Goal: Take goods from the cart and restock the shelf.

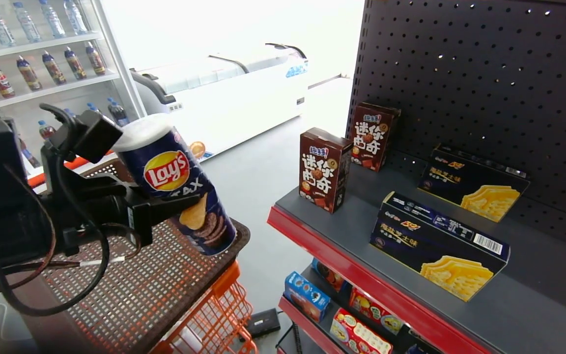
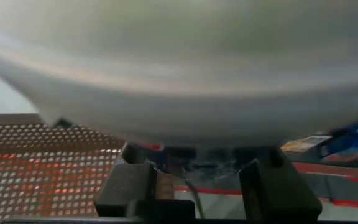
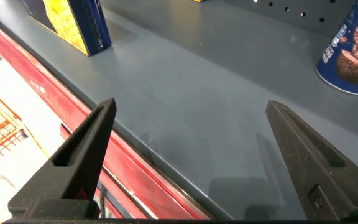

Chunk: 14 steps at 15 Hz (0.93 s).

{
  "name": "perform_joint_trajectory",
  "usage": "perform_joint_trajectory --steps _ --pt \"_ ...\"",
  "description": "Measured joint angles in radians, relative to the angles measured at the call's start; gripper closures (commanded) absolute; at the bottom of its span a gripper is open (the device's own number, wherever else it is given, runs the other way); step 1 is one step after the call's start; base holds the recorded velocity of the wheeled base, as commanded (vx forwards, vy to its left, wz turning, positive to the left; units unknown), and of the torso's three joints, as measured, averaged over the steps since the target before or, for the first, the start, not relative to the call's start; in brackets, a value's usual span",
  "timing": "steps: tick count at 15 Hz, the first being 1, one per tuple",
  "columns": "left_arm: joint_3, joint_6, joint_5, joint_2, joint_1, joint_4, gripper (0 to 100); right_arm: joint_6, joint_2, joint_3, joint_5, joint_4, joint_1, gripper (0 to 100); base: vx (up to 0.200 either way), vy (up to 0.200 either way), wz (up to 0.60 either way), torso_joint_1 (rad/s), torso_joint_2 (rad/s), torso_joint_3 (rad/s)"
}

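Store fittings fill the background at ten to twelve o'clock of the head view: a drinks cooler (image 1: 42,64) with rows of bottles, then a white chest freezer (image 1: 224,93). Below them, at seven o'clock, stands the orange cart (image 1: 214,314) with a brown perforated tray (image 1: 155,295) on top.

Over that tray we see the left gripper (image 1: 175,204), its fingers (image 2: 126,186) clamped on the chip can (image 1: 170,167) around its middle. The can hangs clear of the tray and well apart from the shelf (image 1: 356,231), which lies at three o'clock of it. Its long axis is tilted, with the white lid toward eleven o'clock and the base toward five o'clock, so it leans away from the shelf.

On the shelf, two brown boxes (image 1: 323,169) stand upright at one o'clock, and two dark blue boxes (image 1: 440,246) lie propped at three to four o'clock. In its own wrist view the right gripper (image 3: 191,104) holds its fingers wide apart and grips nothing, just above the bare grey board near the red front edge. Farther back on that board stands a blue can (image 3: 350,56).

We judge the task partly done. One can seems to be shelved and another is lifted from the cart. That one has yet to be carried across, stood upright and let go.
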State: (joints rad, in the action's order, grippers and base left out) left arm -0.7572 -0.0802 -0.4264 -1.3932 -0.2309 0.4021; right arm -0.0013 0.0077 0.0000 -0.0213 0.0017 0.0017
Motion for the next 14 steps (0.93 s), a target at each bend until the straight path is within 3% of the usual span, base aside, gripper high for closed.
perform_joint_trajectory --steps 2,8,12,14 --pt "-0.010 0.017 -0.056 0.037 0.001 0.001 100 0.000 0.000 0.000 0.000 0.000 0.000 0 0.000 0.000 0.00 0.000 0.00 0.000" --pt "0.027 0.016 -0.106 0.141 -0.001 -0.083 100 0.000 0.000 0.000 0.000 0.000 0.000 0 0.000 0.000 0.00 0.000 0.00 0.000" --pt "0.007 0.015 -0.136 0.240 -0.051 -0.328 100 0.000 0.000 0.000 0.001 0.000 -0.001 0 0.000 0.000 0.00 0.000 0.00 0.000" --pt "-0.014 0.014 -0.138 0.280 -0.086 -0.393 100 0.000 0.000 0.000 0.001 0.000 0.000 0 0.000 0.000 0.00 0.000 0.00 0.000"
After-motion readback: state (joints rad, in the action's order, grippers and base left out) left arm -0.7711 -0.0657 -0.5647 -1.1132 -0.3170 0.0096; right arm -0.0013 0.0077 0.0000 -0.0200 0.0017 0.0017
